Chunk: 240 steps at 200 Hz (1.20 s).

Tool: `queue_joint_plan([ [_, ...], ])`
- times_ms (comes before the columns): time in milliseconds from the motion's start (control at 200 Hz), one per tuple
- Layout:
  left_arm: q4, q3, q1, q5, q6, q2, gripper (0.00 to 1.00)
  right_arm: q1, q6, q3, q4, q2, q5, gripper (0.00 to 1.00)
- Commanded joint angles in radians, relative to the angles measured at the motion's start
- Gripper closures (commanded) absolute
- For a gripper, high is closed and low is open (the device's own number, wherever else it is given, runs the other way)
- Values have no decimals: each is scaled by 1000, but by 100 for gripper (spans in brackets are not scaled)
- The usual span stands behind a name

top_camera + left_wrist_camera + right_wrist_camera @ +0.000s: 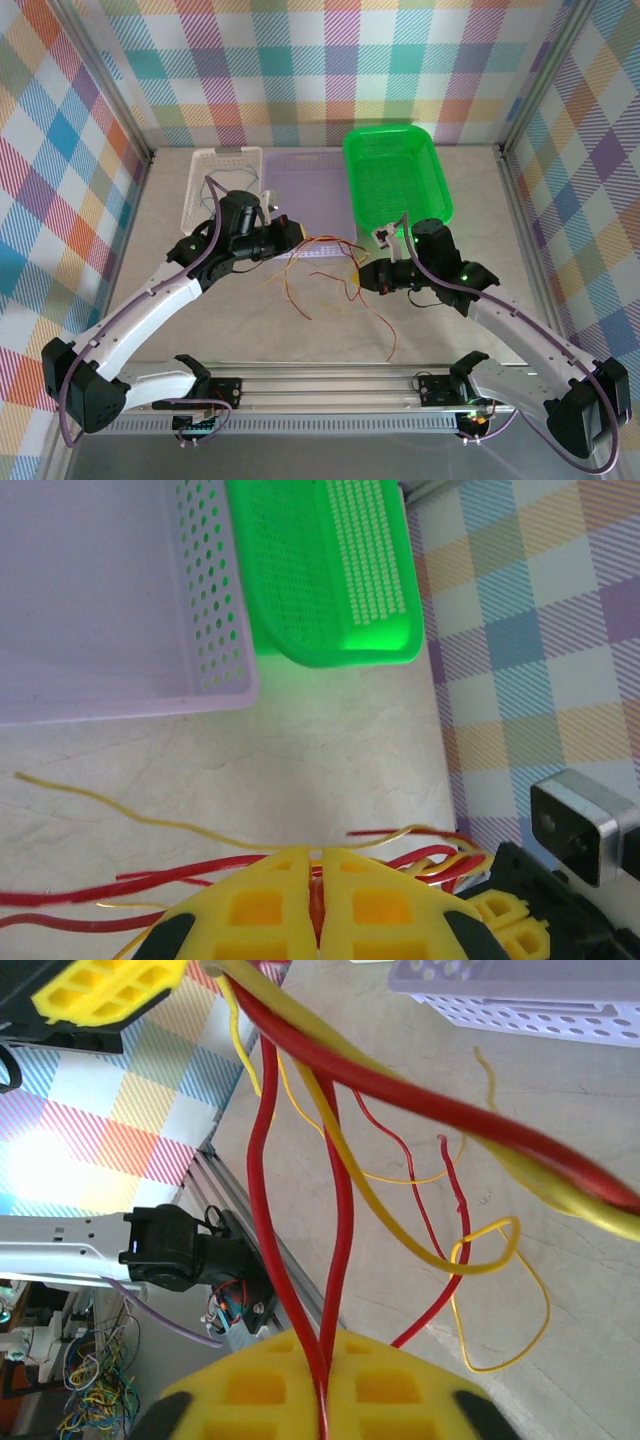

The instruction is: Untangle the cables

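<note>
The cables (pixel 322 246), thin red and yellow wires, hang in a bundle between my two grippers above the table, and loose ends trail down to the table (pixel 387 338). My left gripper (pixel 291 238) is shut on the bundle, with a red wire pinched between its yellow fingers (pixel 270 905). Red and yellow strands (pixel 95 892) run out to both sides. My right gripper (pixel 359 277) is slightly open around two red wires (pixel 330 1260) that enter between its pads (pixel 260 1390). A yellow wire (pixel 480 1265) loops beside them.
A white perforated basket (pixel 205 180), a lavender tray (pixel 315 180) and a green basket (pixel 430 165) stand side by side at the back. Plaid walls close in the table's left, right and far sides. A metal rail (pixel 330 378) runs along the near edge.
</note>
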<state>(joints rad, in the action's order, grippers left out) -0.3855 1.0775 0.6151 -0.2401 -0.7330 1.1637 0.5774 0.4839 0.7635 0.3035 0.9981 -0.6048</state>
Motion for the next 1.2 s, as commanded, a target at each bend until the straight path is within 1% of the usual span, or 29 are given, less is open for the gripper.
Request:
queue_joint_plan([
  [0, 63, -13, 21, 97, -58, -25, 100, 7, -22, 5, -56, -16, 3, 77],
  [35, 77, -14, 29, 111, -70, -22, 100, 7, -22, 11, -61, -20, 10, 70],
  [75, 88, -11, 40, 125, -83, -16, 100, 7, -20, 17, -67, -25, 18, 66],
  [225, 99, 15, 85, 172, -113, 20, 100, 7, -11, 37, -115, -32, 9, 62],
  [255, 138, 21, 94, 182, -119, 25, 100, 9, -7, 41, -127, -36, 8, 62],
  [380, 140, 48, 130, 236, -128, 39, 100, 9, -7, 52, -133, -74, 79, 60],
  [440, 136, 52, 138, 256, -134, 36, 100, 9, -11, 52, -110, -115, 169, 56],
  [545, 126, 58, 142, 273, -137, 32, 100, 8, -24, 64, -3, -184, 428, 49],
  [620, 126, 58, 145, 273, -140, 31, 100, 7, -16, 81, 108, -211, 613, 45],
  [675, 124, 56, 148, 275, -141, 31, 100, 6, -9, 95, 168, -218, 691, 44],
  [705, 126, 56, 150, 277, -142, 33, 100, 6, -3, 97, 185, -224, 711, 44],
  [840, 131, 62, 164, 285, -146, 45, 100, 6, 6, 82, 149, -258, 651, 41],
  [895, 132, 71, 171, 289, -146, 54, 100, 7, -2, 79, 121, -260, 602, 41],
  [920, 134, 74, 173, 289, -146, 56, 100, 7, -3, 75, 97, -258, 558, 41],
  [1025, 139, 91, 190, 301, -146, 72, 100, 9, 40, 46, -37, -203, 365, 41],
  [1100, 142, 104, 203, 313, -147, 83, 100, 28, 90, 14, -180, -134, 234, 43],
  [1195, 146, 116, 214, 324, -150, 89, 100, 87, 121, -13, -319, -64, 216, 42],
])
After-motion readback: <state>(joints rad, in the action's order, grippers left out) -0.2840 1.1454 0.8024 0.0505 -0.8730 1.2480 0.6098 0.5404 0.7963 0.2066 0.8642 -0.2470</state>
